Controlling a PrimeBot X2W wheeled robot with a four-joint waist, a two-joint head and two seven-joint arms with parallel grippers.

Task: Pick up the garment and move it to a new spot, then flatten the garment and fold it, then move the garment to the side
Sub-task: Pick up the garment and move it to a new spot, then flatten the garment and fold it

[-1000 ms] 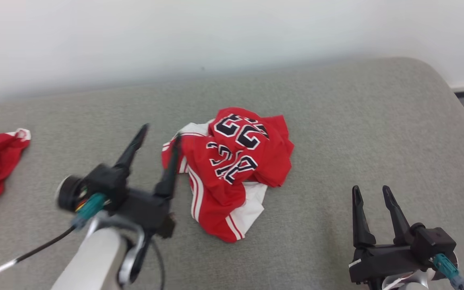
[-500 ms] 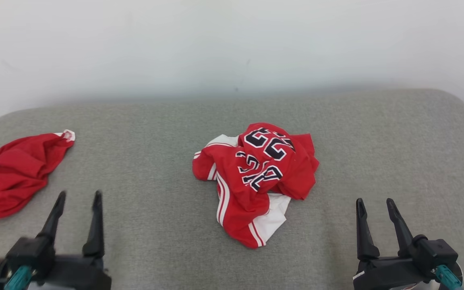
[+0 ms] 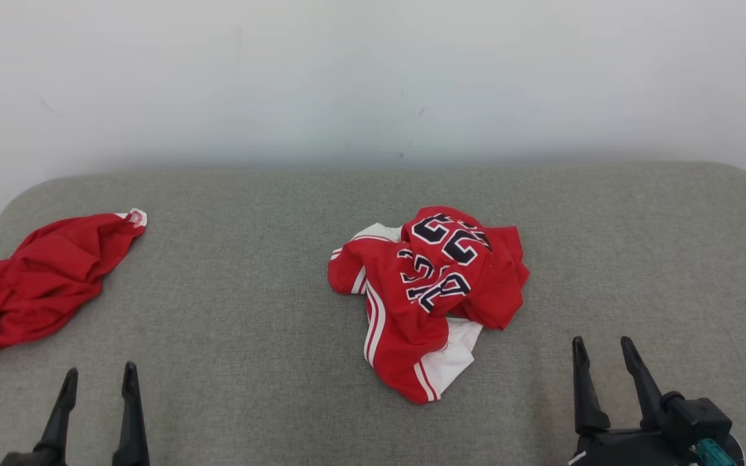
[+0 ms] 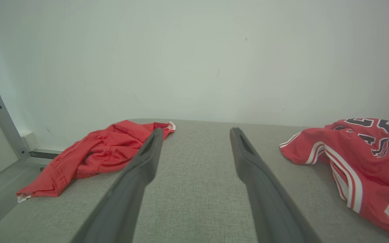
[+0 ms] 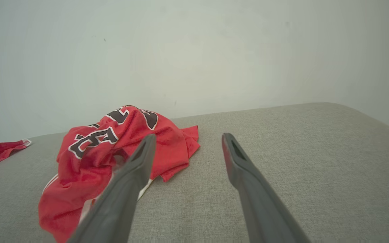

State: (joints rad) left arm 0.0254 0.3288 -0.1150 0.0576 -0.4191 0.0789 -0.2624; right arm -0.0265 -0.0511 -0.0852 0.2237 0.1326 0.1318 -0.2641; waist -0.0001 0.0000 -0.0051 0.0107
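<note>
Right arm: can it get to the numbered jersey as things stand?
Probably yes. The right tool is open and empty, the numbered jersey lies crumpled ahead to its left, and nothing sits on the grey cushion between them.

Bare robot test room, more lab than home

A wide grey fabric-covered surface (image 3: 230,336) with rounded corners sits pushed against a blank white wall (image 3: 373,77) that carries a few faint scuffs. Past its left end stand a grey metal post (image 4: 4,125) and a dark skirting strip (image 4: 44,154), plain fittings with a workplace look. Laid out on the surface are a crumpled red numbered jersey (image 3: 412,304) and, well apart at the left, a plain red garment (image 3: 36,285).
</note>
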